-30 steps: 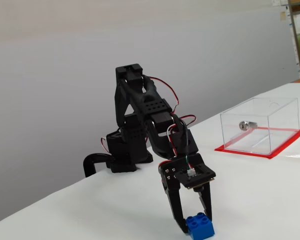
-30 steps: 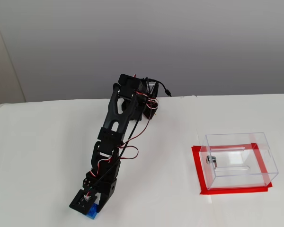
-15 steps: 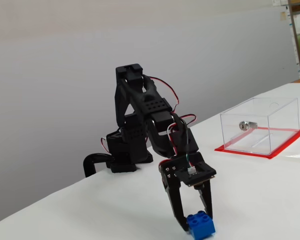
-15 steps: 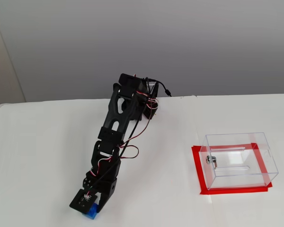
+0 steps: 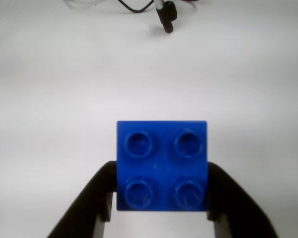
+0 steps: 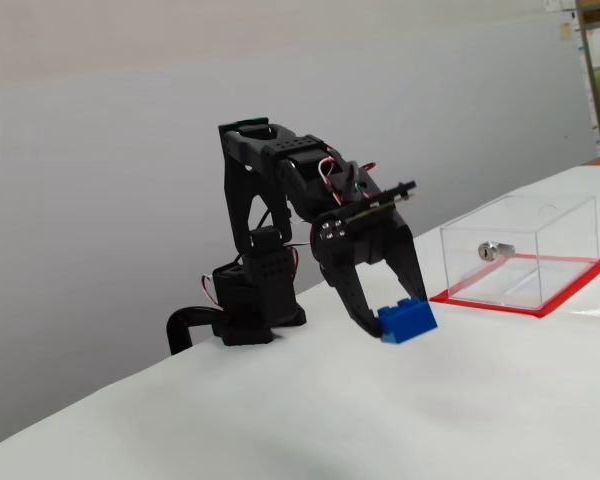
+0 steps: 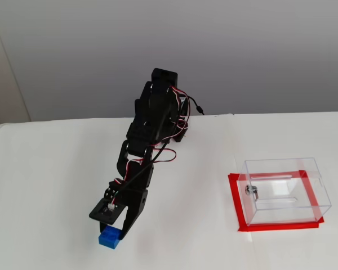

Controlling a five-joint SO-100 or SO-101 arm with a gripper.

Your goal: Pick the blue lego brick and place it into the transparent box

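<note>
The blue lego brick [image 5: 161, 166] sits studs-up between my two black fingers in the wrist view, and both fingers press its sides. My gripper [image 5: 161, 171] is shut on it. In a fixed view the gripper [image 6: 398, 312] holds the brick [image 6: 408, 322] at or just above the white table. In the other fixed view the brick [image 7: 109, 238] is under the gripper [image 7: 114, 230]. The transparent box [image 6: 540, 235] with its silver lock [image 6: 490, 250] and red base [image 6: 570, 290] stands apart to the right; it also shows at the right in the other fixed view [image 7: 284, 169].
The black foot of a silver leg rests on the table far ahead in the wrist view. The arm's base [image 6: 250, 305] stands at the back by the grey wall. The table's left edge [image 6: 70, 410] runs close to the base.
</note>
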